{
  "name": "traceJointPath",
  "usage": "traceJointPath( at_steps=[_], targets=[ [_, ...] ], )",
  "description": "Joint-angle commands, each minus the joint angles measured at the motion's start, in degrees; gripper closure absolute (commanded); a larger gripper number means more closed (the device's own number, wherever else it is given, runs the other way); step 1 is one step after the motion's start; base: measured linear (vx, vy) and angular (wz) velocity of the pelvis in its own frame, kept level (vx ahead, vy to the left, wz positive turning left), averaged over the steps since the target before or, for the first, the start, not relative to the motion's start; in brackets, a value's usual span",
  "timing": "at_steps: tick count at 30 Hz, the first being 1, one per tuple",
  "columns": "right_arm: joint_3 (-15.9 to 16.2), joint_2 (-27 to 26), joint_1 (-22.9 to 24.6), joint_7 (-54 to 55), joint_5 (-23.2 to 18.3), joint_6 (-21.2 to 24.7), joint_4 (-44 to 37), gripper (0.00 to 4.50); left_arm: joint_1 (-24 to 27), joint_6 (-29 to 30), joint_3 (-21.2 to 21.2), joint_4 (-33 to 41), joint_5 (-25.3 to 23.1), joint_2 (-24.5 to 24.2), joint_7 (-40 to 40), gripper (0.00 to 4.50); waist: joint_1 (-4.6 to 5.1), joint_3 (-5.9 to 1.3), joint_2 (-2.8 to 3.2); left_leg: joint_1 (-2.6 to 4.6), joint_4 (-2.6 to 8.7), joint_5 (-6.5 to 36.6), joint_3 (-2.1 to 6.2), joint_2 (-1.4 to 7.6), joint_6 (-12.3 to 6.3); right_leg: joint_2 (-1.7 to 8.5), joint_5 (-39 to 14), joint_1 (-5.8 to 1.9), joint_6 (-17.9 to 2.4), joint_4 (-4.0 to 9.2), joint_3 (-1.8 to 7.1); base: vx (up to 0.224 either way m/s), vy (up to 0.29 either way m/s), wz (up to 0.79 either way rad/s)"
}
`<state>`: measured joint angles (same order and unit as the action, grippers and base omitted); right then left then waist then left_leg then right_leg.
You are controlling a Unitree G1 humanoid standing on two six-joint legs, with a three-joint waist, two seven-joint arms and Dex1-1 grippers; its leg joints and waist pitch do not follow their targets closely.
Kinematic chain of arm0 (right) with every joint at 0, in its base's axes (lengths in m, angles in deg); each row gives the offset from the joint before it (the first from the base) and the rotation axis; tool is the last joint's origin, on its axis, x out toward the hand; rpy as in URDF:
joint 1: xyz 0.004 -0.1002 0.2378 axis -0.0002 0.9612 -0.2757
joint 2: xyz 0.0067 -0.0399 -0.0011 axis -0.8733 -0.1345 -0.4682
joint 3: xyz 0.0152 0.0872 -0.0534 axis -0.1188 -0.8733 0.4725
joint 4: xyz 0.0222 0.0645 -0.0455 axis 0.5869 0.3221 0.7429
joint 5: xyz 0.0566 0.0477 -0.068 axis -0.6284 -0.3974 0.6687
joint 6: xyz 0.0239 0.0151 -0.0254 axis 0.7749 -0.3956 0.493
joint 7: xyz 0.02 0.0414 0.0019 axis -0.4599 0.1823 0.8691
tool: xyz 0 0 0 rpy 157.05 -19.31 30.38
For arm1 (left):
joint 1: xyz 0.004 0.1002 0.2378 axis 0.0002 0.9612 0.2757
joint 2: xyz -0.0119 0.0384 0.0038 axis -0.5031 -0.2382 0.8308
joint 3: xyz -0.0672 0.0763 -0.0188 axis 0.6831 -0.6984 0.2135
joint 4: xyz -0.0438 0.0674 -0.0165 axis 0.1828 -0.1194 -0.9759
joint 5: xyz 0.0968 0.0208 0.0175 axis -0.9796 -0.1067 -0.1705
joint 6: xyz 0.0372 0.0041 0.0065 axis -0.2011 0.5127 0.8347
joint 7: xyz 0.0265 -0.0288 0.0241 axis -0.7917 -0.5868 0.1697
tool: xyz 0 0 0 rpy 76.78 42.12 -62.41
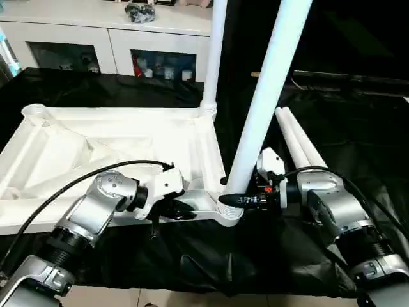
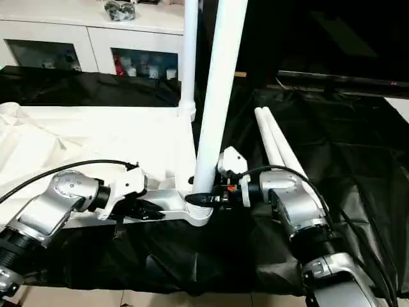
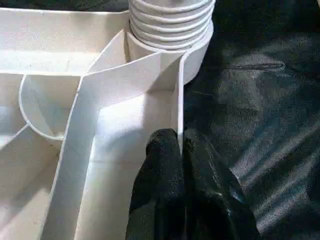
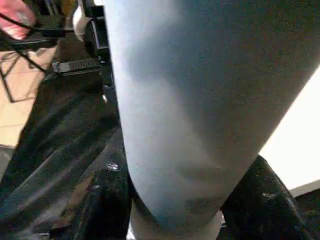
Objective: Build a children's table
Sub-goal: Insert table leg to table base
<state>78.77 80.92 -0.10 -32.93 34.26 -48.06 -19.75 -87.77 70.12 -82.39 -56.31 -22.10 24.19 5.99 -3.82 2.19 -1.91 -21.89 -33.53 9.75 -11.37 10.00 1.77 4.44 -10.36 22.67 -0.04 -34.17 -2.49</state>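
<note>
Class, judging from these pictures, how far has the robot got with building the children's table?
Done: one leg stands in the far corner socket of the upturned table top. In hand: the right gripper clasps a second leg standing in the near corner socket, while the left gripper pinches the top's rim. Left: two legs lie on the black cover.

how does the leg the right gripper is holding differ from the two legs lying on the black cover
The held leg stands nearly upright, slightly tilted, its ribbed end at the table top's near corner socket; the two loose legs lie flat, side by side on the black cover. The right gripper is closed around the held leg's base, while nothing touches the loose pair. All three are white, tapered tubes.
</note>
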Motion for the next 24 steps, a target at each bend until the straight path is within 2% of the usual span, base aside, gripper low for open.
traceJointPath(
  at_steps=[1,4,6,10,13,16,18,19,21,23,24],
  targets=[
    [4.11,0.07,3.25,2.8,5.97,1.11,5.73,2.61,-1.99,-0.09,2.29,1.03,0.2,0.56,2.16,4.5,0.29,-2.48,1.04,1.97,5.0,24.45,2.05,3.48,3.22,3.92,-20.57,-1.1,-11.28,4.48,2.28,0.0,0.0,0.0],
    [4.2,-0.2,3.34,3.04,6.12,0.84,6.08,2.61,-1.71,-0.11,2.17,1.22,0.23,0.63,2.29,4.5,0.62,-2.37,0.99,1.99,5.04,26.7,2.36,3.49,3.56,4.07,-24.73,-0.93,-9.95,4.89,2.25,0.0,0.0,0.0],
    [3.89,-0.63,3.2,3.49,6.0,0.36,6.77,2.61,-1.78,-0.04,2.08,1.1,0.25,0.9,2.48,4.5,0.7,-2.29,1.09,2.27,5.02,28.32,2.48,3.51,3.76,4.04,-26.49,-0.56,-9.41,5.17,2.25,0.0,0.0,0.0],
    [3.43,-1.09,3.1,4.54,6.12,0.01,7.98,2.61,-1.7,0.0,2.02,1.05,0.38,1.11,2.72,4.5,0.77,-2.32,1.03,2.2,5.08,28.66,2.51,3.52,3.7,3.99,-26.05,-0.52,-9.34,5.17,2.29,0.0,0.0,0.0],
    [1.86,-2.23,2.29,7.6,5.77,0.2,9.85,2.61,-1.77,0.0,2.39,0.87,0.61,1.36,3.15,4.5,0.87,-2.34,0.96,2.13,5.13,28.12,2.45,3.53,3.63,3.92,-24.45,-0.5,-9.88,5.03,2.33,0.0,0.0,0.0],
    [-1.48,-4.59,-0.39,15.42,5.31,0.78,14.9,2.61,-2.17,0.63,3.5,0.86,1.21,2.45,4.92,4.5,1.31,-2.22,0.91,2.0,5.06,29.27,2.64,3.33,4.06,4.12,-27.23,-0.49,-9.64,5.13,2.19,0.0,0.0,0.0],
    [-4.18,-6.68,-3.5,23.38,5.0,1.31,20.54,2.61,-3.17,2.0,4.9,0.59,1.09,4.58,9.15,4.5,2.17,-2.17,0.99,1.87,5.11,30.23,2.96,3.3,4.84,4.19,-29.49,-0.41,-9.07,5.15,1.97,0.0,0.0,0.0],
    [-4.18,-6.68,-3.5,23.38,5.0,1.31,20.54,2.61,-3.17,2.0,4.9,0.59,1.09,4.58,9.15,4.5,2.52,-2.1,0.97,1.76,5.08,30.68,3.05,3.15,4.98,4.11,-30.41,-0.43,-8.83,5.26,1.79,0.0,0.0,0.0],
    [-7.01,-9.22,-6.7,31.16,4.08,2.06,25.83,2.61,-4.68,6.22,6.38,0.26,-0.26,7.91,16.69,4.5,2.69,-2.13,1.11,1.98,4.91,31.68,3.19,3.16,5.15,4.31,-32.38,-0.3,-8.11,5.56,1.67,0.0,0.0,0.0],
    [-7.91,-10.59,-8.32,35.08,4.09,2.15,28.22,2.61,-5.28,8.68,6.69,0.68,-1.88,10.3,21.82,4.5,2.65,-2.11,1.14,2.28,4.75,32.08,3.15,3.06,4.91,4.11,-32.51,-0.07,-7.77,5.89,1.52,0.0,0.0,0.0],
    [-8.2,-11.3,-9.09,36.98,4.26,2.15,29.37,2.61,-5.54,10.33,7.0,1.0,-2.72,11.97,24.94,4.5,2.6,-2.08,0.95,2.28,4.69,31.83,3.12,3.01,4.48,4.11,-32.33,-0.05,-7.75,6.09,1.48,0.0,0.0,0.0]
  ],
)
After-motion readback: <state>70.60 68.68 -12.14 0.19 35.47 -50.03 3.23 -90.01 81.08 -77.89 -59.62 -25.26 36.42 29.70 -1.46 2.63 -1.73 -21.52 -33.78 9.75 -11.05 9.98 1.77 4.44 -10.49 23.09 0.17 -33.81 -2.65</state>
